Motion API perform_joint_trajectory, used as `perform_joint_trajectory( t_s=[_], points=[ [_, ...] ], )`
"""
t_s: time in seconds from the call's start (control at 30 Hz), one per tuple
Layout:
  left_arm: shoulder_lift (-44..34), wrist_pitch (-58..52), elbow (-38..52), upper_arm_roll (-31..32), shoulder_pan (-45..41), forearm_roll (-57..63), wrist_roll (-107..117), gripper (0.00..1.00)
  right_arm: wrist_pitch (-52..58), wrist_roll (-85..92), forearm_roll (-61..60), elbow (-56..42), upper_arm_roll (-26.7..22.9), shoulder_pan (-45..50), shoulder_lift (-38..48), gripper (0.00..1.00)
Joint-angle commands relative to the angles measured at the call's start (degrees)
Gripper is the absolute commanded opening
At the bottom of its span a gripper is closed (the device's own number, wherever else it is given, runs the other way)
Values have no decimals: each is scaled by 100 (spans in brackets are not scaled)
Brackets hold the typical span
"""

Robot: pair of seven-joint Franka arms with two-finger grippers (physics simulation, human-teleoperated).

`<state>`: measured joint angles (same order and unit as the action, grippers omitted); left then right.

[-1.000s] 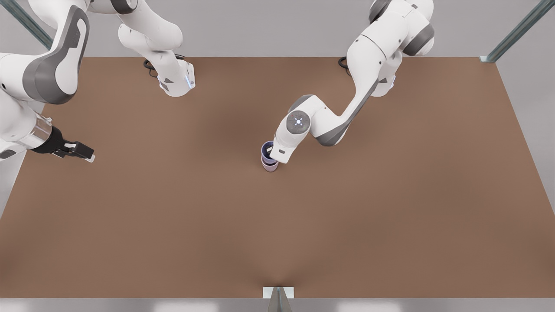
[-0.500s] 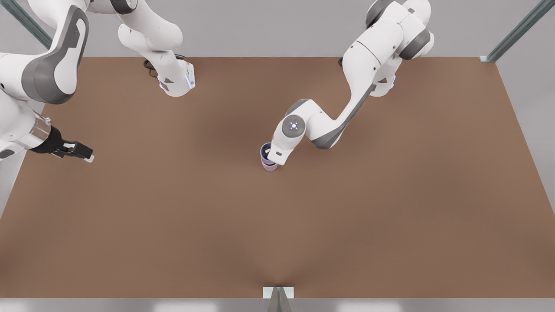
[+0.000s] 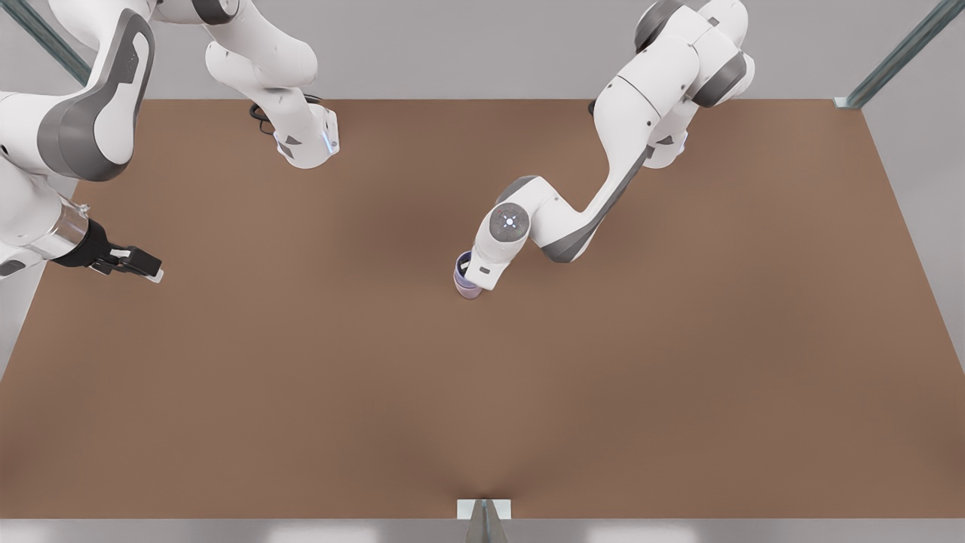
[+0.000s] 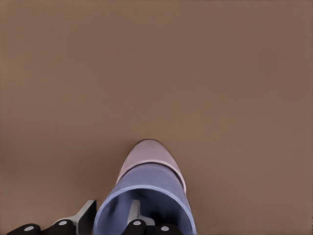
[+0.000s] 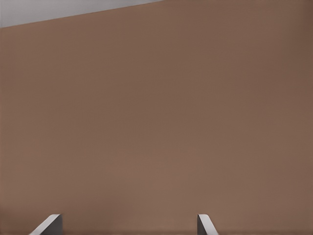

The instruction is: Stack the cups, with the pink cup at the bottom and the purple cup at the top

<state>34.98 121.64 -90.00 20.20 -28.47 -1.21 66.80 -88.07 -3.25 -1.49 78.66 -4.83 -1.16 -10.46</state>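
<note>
The purple cup sits nested in the pink cup, which stands upright near the table's middle. In the left wrist view the purple cup rises out of the pink cup. My left gripper is parted around the purple cup's wall, one finger inside and one outside; in the front view this gripper hangs over the stack on the arm from the front view's right. My right gripper waits open at the front view's left edge, its fingers apart over bare table.
The brown table is bounded by metal frame posts at the corners and a bracket at the near edge. The two arm bases stand along the far edge.
The left arm has lowered slightly, pushing the purple cup deeper into the pink cup. The right arm has stayed still.
</note>
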Motion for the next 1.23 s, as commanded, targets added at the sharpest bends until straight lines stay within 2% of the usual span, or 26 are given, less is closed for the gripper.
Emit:
perform_joint_trajectory(
  t_s=[0.0, 0.33, 0.4, 0.47, 0.53, 0.57, 0.67, 0.8, 0.83, 0.87, 0.9, 0.93, 0.97, 1.0, 1.03, 1.2],
  points=[
    [0, 0, 0, 1, 0, 7, 0, 56, 0, 0, 0, 0, 0, 1, 0, 100],
    [-132, -88, 88, -16, 0, 103, 9, 59, -9, 0, 0, 0, -9, 1, 0, 100],
    [-167, -404, 290, -16, 8, 226, 9, 69, -9, 0, 0, 0, 0, 1, 0, 100],
    [-211, -475, 325, -25, 0, 314, 18, 75, -9, 0, 0, 0, 0, 1, 0, 100],
    [-220, -913, 650, -25, 8, 420, 18, 100, -9, 0, 0, 0, 0, 1, 0, 100],
    [-220, -1098, 869, -43, 26, 420, -26, 100, -9, 0, 0, 0, 0, 1, 0, 100],
    [-396, -1714, 1204, -649, 87, 332, -799, 100, -9, 0, 0, 0, 0, 1, 0, 100],
    [-554, -2600, 1476, -2457, 96, -643, -3354, 100, -9, 0, 0, 0, -9, 1, 0, 100],
    [-545, -3111, 1679, -3382, 96, -1048, -4771, 100, -9, 0, 0, 0, -9, 1, 0, 100],
    [-554, -3357, 1880, -3795, 96, -1039, -5220, 100, -9, 0, 9, 0, -9, 1, 0, 100],
    [-694, -3542, 1978, -3954, 166, -943, -5624, 100, -9, 0, 0, 0, -9, 1, 0, 100],
    [-1335, -3586, 1750, -3306, 929, -496, -5897, 100, -9, 0, 0, 0, -9, 1, 0, 100],
    [-1749, -3604, 1539, -2303, 1651, 357, -5959, 100, -9, 0, 0, 0, -9, 1, 0, 100],
    [-2065, -3595, 1222, -2003, 1986, 516, -5976, 100, -9, 0, 0, 0, -9, 1, 0, 100],
    [-2382, -3533, 844, -2003, 1995, 551, -5985, 100, -9, 0, 0, 0, -9, -7, 0, 100],
    [-2453, -3349, 730, -1976, 1995, 560, -5994, 100, -9, 0, 0, 0, -9, -7, 0, 100]
  ],
)
